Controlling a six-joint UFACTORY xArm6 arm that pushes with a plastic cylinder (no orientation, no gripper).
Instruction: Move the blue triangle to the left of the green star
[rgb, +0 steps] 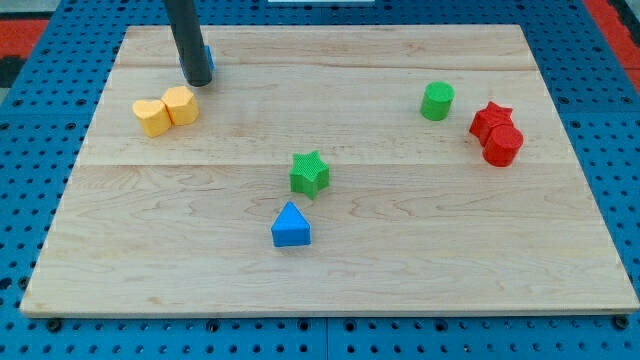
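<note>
The blue triangle (291, 226) lies on the wooden board (400, 250), just below and slightly left of the green star (309, 173), with a small gap between them. My tip (197, 81) is at the view's top left, far from both, just above the yellow blocks. A sliver of another blue block (209, 57) shows behind the rod, mostly hidden.
A yellow heart (151, 117) and a yellow hexagon (182, 105) touch each other at the left. A green cylinder (437, 101) stands at the upper right. A red star (490, 119) and a red cylinder (502, 145) touch near the right edge.
</note>
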